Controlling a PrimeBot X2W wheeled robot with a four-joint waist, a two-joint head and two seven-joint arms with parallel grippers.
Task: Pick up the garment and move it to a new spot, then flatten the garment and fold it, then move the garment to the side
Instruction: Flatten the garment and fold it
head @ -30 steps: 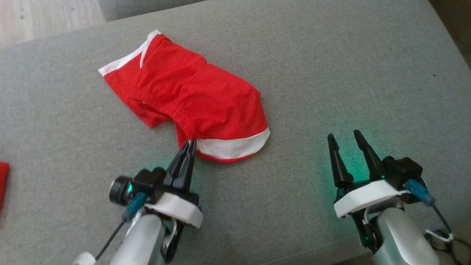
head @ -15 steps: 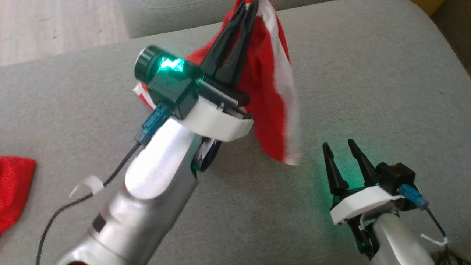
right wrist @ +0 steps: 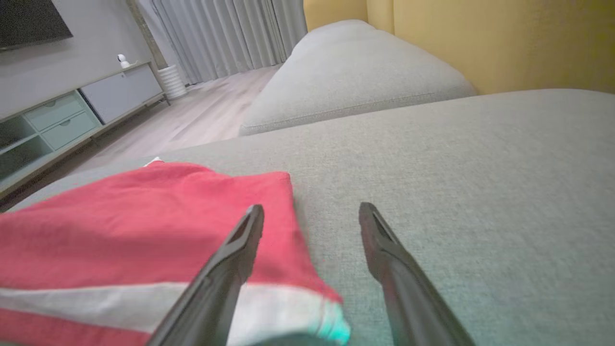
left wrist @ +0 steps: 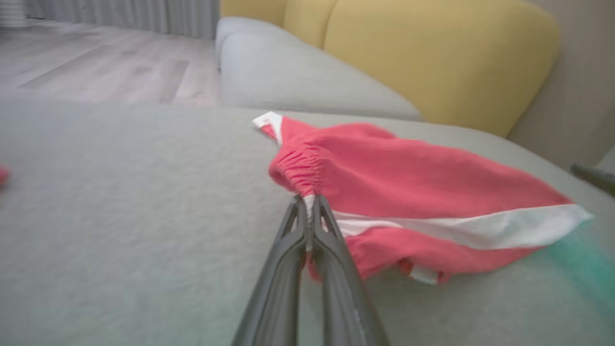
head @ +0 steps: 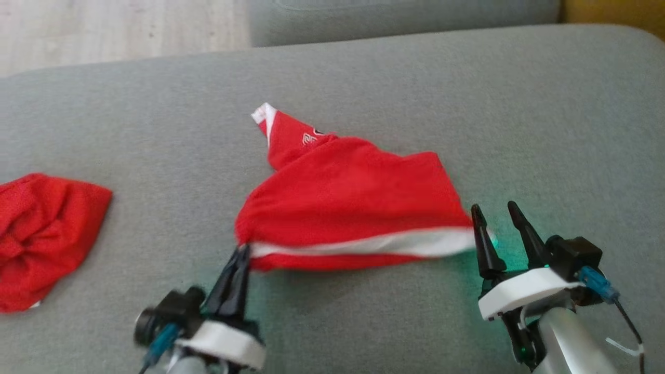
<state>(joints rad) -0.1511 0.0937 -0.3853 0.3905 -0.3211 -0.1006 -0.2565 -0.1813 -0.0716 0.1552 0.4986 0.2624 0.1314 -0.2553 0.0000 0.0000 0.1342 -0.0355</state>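
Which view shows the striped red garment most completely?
Head view: the striped red garment shows its whole outline, with the left claw pinching its edge. The left wrist view shows it foreshortened; the right wrist view crops it.

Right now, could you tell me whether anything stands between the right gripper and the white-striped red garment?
Nothing visible does: the open right gripper sits right at the garment's striped corner, while the shut left gripper pinches its other end.

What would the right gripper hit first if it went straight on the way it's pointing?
Probably the shorts: one finger of the right gripper overlaps their striped corner, so it would brush cloth first. Between the open jaws the sofa looks free ahead, though depth is unclear.
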